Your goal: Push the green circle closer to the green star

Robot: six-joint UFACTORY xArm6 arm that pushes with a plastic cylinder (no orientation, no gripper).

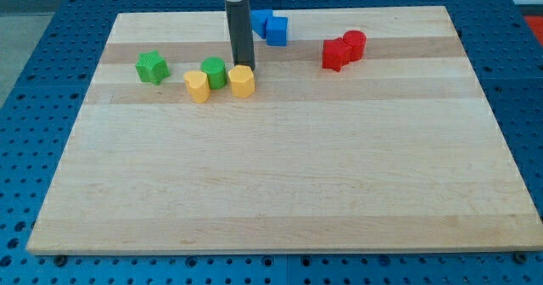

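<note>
The green circle (214,71) stands at the view's upper left, between a yellow heart-like block (197,86) touching its lower left and a yellow hexagon (242,81) close on its right. The green star (152,67) lies further to the view's left, a gap apart from the circle. My tip (243,65) comes down just behind the yellow hexagon, to the right of the green circle and a little apart from it.
Two blue blocks (271,27) sit touching near the view's top, partly behind the rod. Two red blocks (343,50) sit touching at the upper right. The wooden board (280,175) lies on a blue perforated table.
</note>
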